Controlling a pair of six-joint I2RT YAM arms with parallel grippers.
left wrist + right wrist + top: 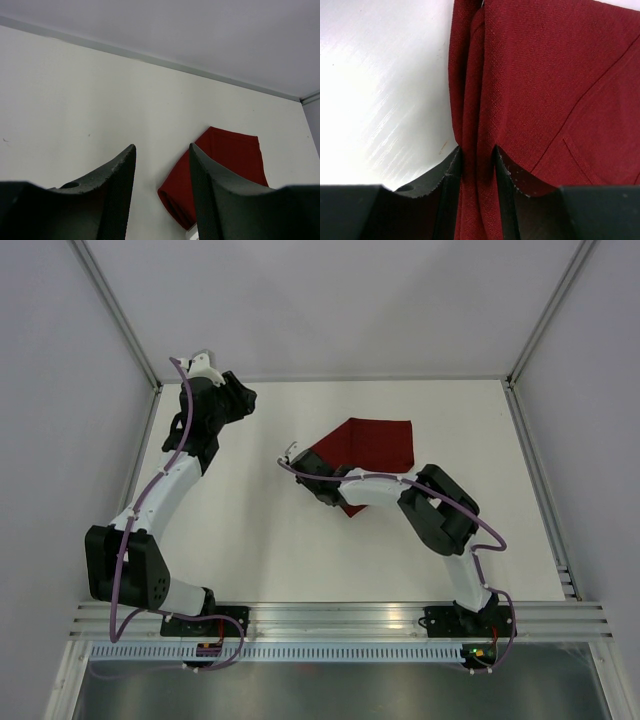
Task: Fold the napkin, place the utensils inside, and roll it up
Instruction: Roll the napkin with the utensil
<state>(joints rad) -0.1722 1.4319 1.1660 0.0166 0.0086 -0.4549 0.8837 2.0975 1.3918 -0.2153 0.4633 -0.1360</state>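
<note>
Spreading across most of the overhead view, the white worktop is closed in by pale grey walls on three sides, with a metal rail along its near edge where both arm bases are bolted.

The left arm bends up the left side, and its wrist sits at the far left corner of the worktop, well apart from the cloth. The right arm folds back on itself and reaches leftward across the middle, and its wrist lies over the near-left part of the napkin.

The napkin is a dark red cloth lying right of centre on the far half of the worktop. Its far and right edges are straight, and its near-left end tapers to a point under the right wrist. In the right wrist view it lies in overlapping layers, flat on the right and gathered into a raised ridge along its left edge, with bare worktop just beside that.

The right jaws are closing on that ridge: the cloth fills the gap, and a dark finger stands on each side of it.

The left jaws are released, standing apart with nothing between them. Through the gap the left wrist view shows worktop and part of the napkin, with the rest farther off to the right.
</note>
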